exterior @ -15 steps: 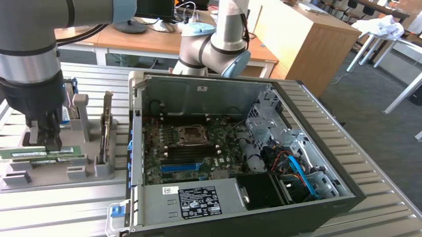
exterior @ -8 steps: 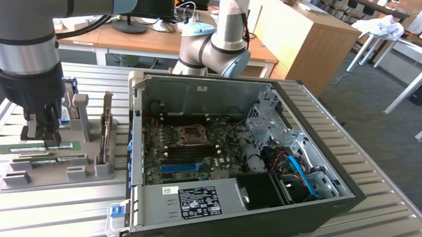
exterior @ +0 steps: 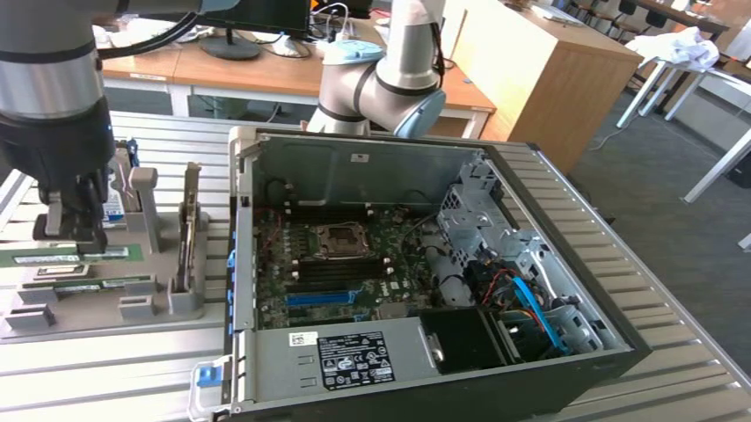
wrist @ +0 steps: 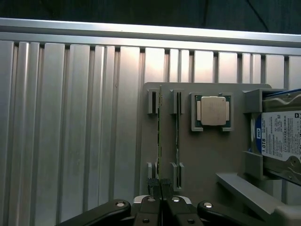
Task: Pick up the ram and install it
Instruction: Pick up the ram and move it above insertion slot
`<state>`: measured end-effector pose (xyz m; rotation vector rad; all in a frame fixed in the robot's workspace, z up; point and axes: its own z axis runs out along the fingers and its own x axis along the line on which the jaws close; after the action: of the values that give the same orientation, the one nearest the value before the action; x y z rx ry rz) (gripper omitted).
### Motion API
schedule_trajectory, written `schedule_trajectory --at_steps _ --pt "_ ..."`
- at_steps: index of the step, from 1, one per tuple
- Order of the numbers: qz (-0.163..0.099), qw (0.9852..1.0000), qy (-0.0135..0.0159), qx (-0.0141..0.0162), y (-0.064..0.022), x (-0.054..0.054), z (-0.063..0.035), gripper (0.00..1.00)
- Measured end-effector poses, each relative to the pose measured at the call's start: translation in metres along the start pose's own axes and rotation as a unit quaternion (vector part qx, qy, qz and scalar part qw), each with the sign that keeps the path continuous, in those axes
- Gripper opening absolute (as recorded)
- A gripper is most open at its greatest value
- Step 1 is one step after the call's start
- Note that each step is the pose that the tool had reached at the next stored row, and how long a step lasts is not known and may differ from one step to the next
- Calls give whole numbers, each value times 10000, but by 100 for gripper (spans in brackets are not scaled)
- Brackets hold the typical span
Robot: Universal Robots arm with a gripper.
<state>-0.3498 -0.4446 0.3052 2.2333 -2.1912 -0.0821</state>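
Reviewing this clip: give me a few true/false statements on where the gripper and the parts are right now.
1. Both ram sticks stand in the grey holder. False: one does, and the gripper holds the other above it.
2. The gripper hangs over the open computer case. False: it is over the holder, to the exterior view's left of the case.
3. The gripper is wide open. False: it is shut on a ram stick.
4. A silver processor chip sits in the holder beside a ram stick. True.
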Motion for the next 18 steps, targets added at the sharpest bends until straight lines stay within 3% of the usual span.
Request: schedule_trajectory --at_steps 18 --pt "0 10000 0 0 6 -10 -357 11"
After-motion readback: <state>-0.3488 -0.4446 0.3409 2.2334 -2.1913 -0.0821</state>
